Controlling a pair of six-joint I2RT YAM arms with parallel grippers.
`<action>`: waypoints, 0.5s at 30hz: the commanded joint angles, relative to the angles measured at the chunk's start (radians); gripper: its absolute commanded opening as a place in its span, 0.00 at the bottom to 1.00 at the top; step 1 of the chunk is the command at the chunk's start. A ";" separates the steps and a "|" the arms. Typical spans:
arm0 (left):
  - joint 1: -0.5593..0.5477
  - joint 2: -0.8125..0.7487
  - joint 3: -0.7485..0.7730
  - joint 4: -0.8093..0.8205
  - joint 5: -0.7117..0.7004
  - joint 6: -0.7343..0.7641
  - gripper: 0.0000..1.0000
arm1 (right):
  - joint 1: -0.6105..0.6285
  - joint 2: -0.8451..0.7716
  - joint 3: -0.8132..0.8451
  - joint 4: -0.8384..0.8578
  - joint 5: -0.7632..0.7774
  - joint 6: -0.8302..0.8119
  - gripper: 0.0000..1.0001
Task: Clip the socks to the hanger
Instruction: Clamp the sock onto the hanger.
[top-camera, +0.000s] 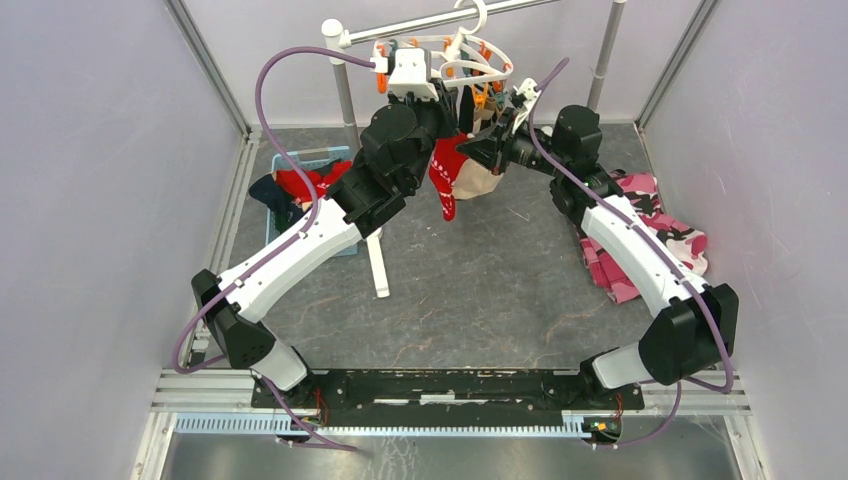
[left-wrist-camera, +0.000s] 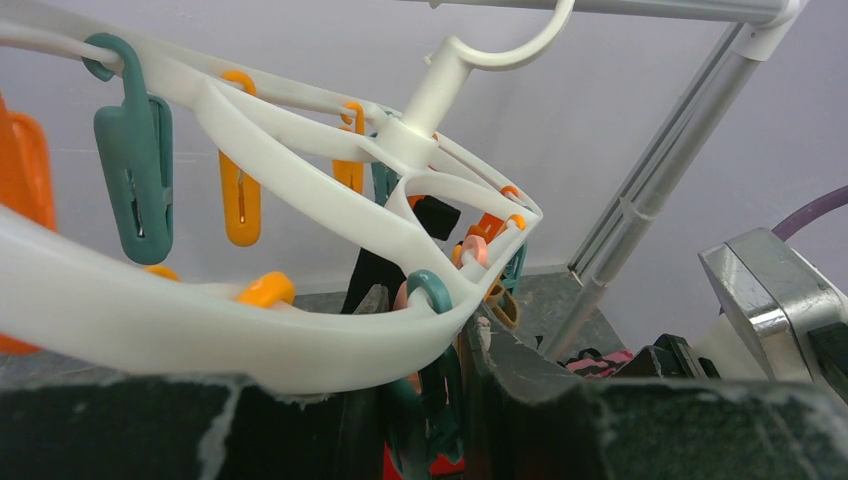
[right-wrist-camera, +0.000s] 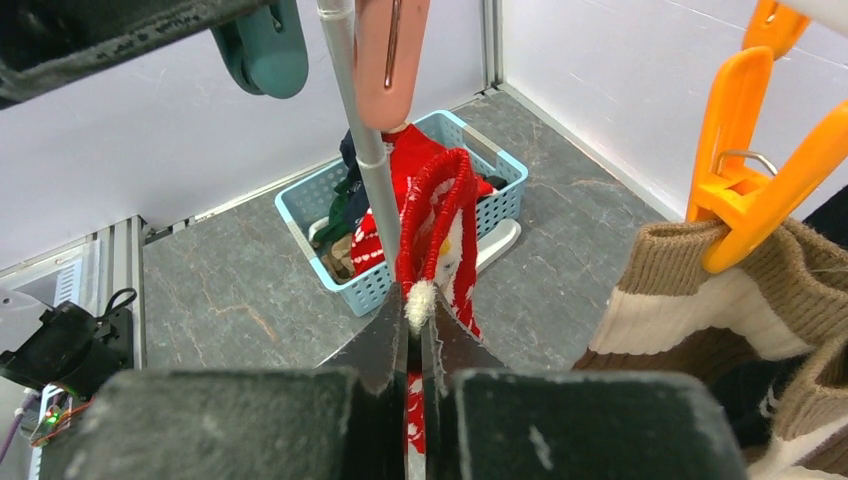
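The white hanger (top-camera: 478, 58) hangs from a silver pole at the back; its ring (left-wrist-camera: 300, 330) fills the left wrist view. My left gripper (left-wrist-camera: 425, 400) reaches up under the ring and is shut on a teal clothespin (left-wrist-camera: 432, 385) that dangles between its fingers. My right gripper (right-wrist-camera: 418, 320) is shut on a red sock with a white pattern (right-wrist-camera: 440, 200), held up just below the hanger (top-camera: 447, 180). Its cuff loops above the fingertips. A beige-and-brown striped sock (right-wrist-camera: 720, 300) hangs from an orange clothespin (right-wrist-camera: 745, 180).
A light blue basket (top-camera: 290, 225) with more socks (right-wrist-camera: 350, 200) stands at the left. The rack's silver upright (right-wrist-camera: 362, 140) stands close in front of the right gripper. Pink camouflage cloth (top-camera: 655, 240) lies at the right. Pale lavender walls close in the sides.
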 joint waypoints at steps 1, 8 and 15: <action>0.016 -0.036 0.003 0.048 -0.031 -0.040 0.02 | 0.011 0.000 0.066 0.024 0.027 0.025 0.00; 0.016 -0.033 0.003 0.049 -0.031 -0.044 0.02 | 0.016 0.004 0.085 0.027 0.026 0.040 0.00; 0.017 -0.031 0.003 0.049 -0.031 -0.044 0.02 | 0.018 0.002 0.087 0.027 0.025 0.046 0.00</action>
